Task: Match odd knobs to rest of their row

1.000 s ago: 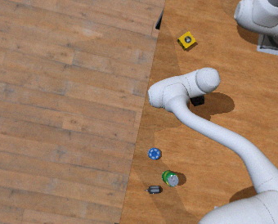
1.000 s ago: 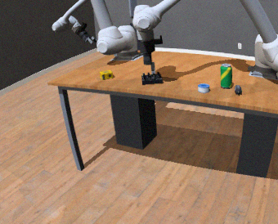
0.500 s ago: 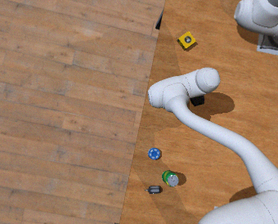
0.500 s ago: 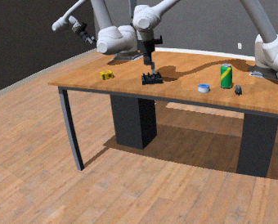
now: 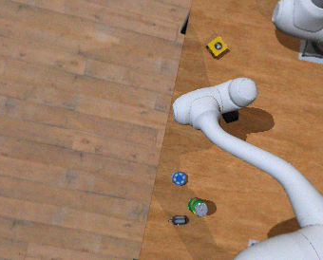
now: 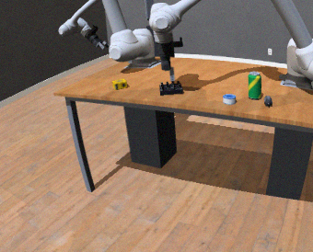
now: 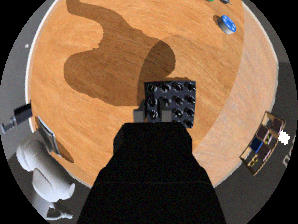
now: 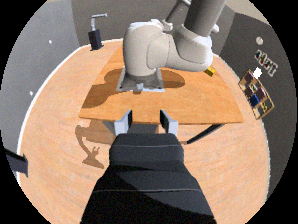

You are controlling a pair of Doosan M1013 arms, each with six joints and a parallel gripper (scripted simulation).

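Observation:
The black knob box (image 6: 171,91) (image 7: 171,94) sits on the table with several black knobs in rows. The marks and where each knob points are too small to read. My left gripper (image 6: 172,80) (image 7: 152,104) is directly over the box, pointing down. Its fingers stand partly apart, one on each side of a knob (image 7: 153,114) in the edge row on the left of the left wrist view; they look clear of it. The arm hides the whole box in the top view. My right gripper (image 8: 146,115) is open and empty, away from the box, beyond the table's edge.
A yellow block (image 5: 218,46) (image 6: 120,85) lies to one side of the box. On the other side are a blue-topped round tin (image 5: 180,178) (image 6: 229,99) (image 7: 227,24), a green can (image 5: 198,207) (image 6: 254,85) and a small dark object (image 5: 180,220) (image 6: 268,101).

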